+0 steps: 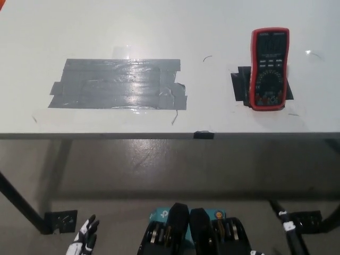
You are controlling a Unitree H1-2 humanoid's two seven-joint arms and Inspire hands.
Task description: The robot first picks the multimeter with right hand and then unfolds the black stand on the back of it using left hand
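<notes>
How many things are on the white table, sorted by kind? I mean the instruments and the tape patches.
Multimeter, red, lying face up: 1
Large grey tape patch: 1
Small black tape patch under the multimeter: 1
Small black tape piece at the table edge: 1
Total: 4

A white table (pixel 159 32) is filling the upper half of the view, its front edge running straight across. A wide patch of grey tape (pixel 119 84) is lying flat on its left-centre, glinting under the light. A small black tape tab (pixel 203 135) is sitting on the front edge. Black table legs (pixel 21 204) are standing on the grey floor (pixel 170 170) below.
</notes>
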